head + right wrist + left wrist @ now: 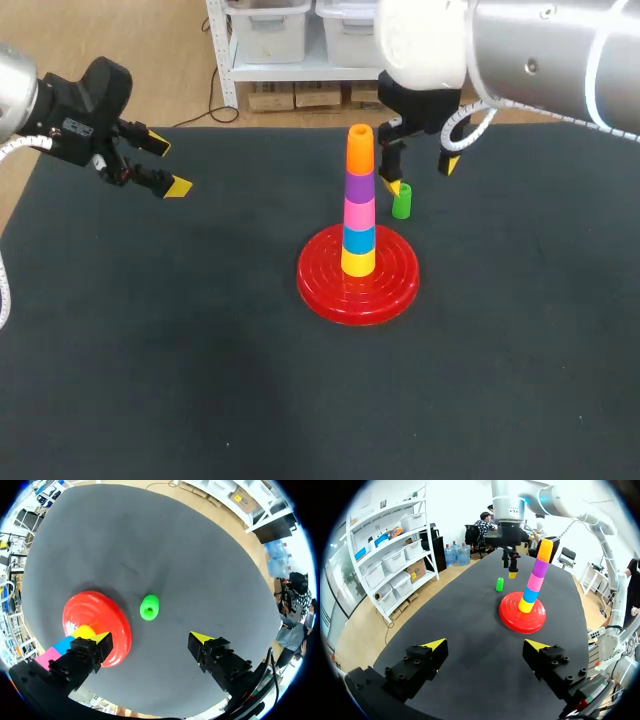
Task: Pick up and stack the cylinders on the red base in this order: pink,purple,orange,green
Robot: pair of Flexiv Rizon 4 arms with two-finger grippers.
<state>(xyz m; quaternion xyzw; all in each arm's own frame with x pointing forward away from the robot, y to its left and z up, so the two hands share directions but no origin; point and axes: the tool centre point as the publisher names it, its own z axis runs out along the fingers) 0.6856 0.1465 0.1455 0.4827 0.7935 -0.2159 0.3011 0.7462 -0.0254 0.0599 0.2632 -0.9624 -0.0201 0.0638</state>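
Observation:
On the red base [330, 288] stands a stack of cylinders: yellow, blue, pink [359, 212], purple [360, 184] and orange [360, 148] on top. A green cylinder [402, 201] stands upright on the mat just behind and right of the base, also seen in the left wrist view [499, 584] and the right wrist view [149, 607]. My right gripper [422, 176] hangs open above the green cylinder, which lies ahead of its fingers [150, 640], untouched. My left gripper [165, 166] is open and empty over the table's far left, well away from the stack [535, 577].
The black mat [180, 360] covers the whole table. Its back edge runs just behind the right gripper.

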